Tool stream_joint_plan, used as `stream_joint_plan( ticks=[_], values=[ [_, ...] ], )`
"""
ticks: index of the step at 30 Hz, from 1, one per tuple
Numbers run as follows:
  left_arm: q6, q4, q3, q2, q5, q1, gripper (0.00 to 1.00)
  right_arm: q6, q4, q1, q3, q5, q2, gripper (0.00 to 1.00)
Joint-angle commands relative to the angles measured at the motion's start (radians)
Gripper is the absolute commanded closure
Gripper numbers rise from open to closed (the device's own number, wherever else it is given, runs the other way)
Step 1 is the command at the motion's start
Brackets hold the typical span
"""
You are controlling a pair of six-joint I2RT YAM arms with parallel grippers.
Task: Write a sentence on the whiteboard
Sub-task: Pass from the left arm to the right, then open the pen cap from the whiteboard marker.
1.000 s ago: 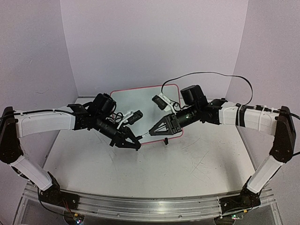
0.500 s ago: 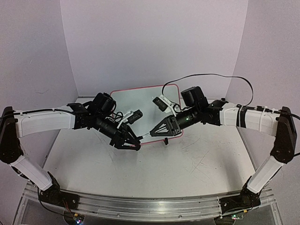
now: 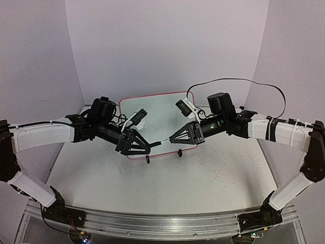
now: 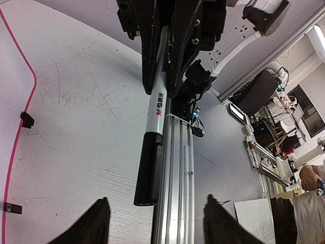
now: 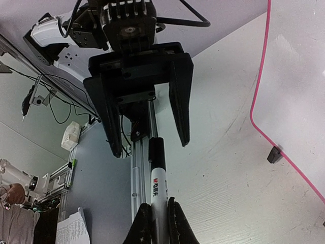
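Whiteboard [image 3: 162, 116] — white, pink-red frame; marker [image 4: 152, 127] — white barrel, black cap.

Pale lavender walls [image 3: 162, 46] boxing in three sides, evenly lit. White counter [image 3: 213, 178], scuffed and scratched all over. Aluminium rail [image 3: 152, 222] along the near edge, cluttered lab [image 4: 284, 112] beyond it.

left arm: extended inward from the left, forearm near level.
left gripper [image 3: 145, 148]: jaws spread wide, gripping nothing, tips facing the right gripper.
right arm: extended inward from the right, mirrored.
right gripper [image 3: 171, 142]: jaws clamped on a marker [image 3: 161, 143], pointed at the left gripper.
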Motion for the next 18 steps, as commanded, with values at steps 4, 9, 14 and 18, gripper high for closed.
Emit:
stream_joint_plan(
  ticks=[4, 9, 14, 18],
  values=[
    [-0.045, 0.089, 0.073, 0.048, 0.077, -0.006, 0.56, 0.007, 0.039, 0.005, 0.007, -0.029, -0.013, 1.00],
    [-0.055, 0.097, 0.083, 0.065, 0.076, -0.020, 0.59, 0.005, 0.040, 0.009, 0.007, -0.024, -0.006, 1.00],
    [-0.055, 0.103, 0.085, 0.068, 0.058, -0.024, 0.71, -0.001, 0.037, 0.013, 0.011, -0.017, 0.004, 1.00],
    [-0.064, 0.105, 0.090, 0.074, 0.045, -0.024, 0.82, -0.004, 0.034, 0.014, 0.009, -0.021, 0.007, 1.00]
  ],
)
